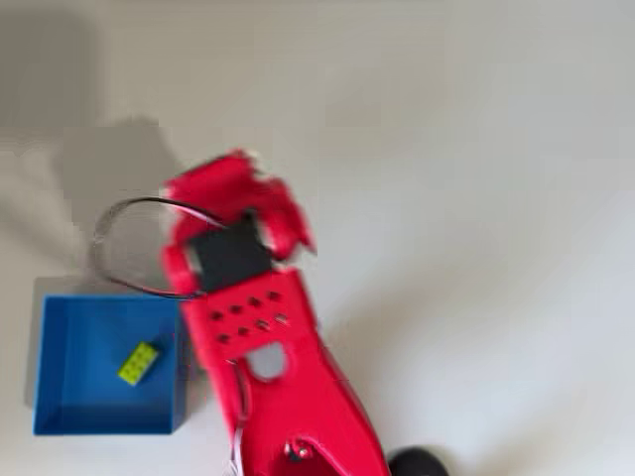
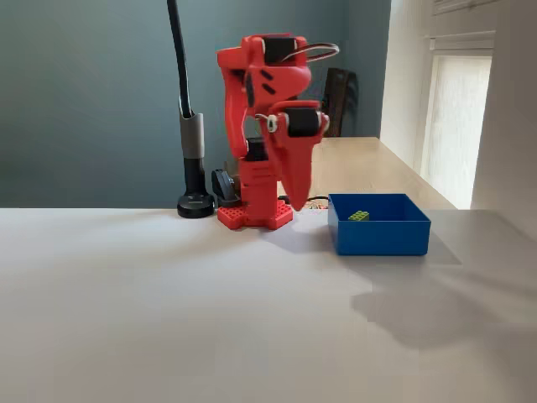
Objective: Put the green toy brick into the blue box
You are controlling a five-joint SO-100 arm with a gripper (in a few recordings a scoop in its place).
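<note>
Start at your pincer: in the fixed view it hangs point-down in front of the red arm's base, its tips close together and nothing between them, though the blur there and in the overhead view keeps you from telling for sure whether it is fully closed; what you can say is that it carries nothing. Just beside it, to the right in the fixed view, sits the blue box on the pale worktop, apart from the pincer and not touched by it. Inside that box, on its flat bottom, lies the green toy brick, studs up and turned at a slant, clear of all four walls in the overhead view; the fixed view shows it too, peeking above the near wall. So by the look of things the job itself is done: the brick is in the box and released. What is left for you, I judge, is only to bring the arm to its rest pose. Farther back stands a black lamp post beside the arm's base.
</note>
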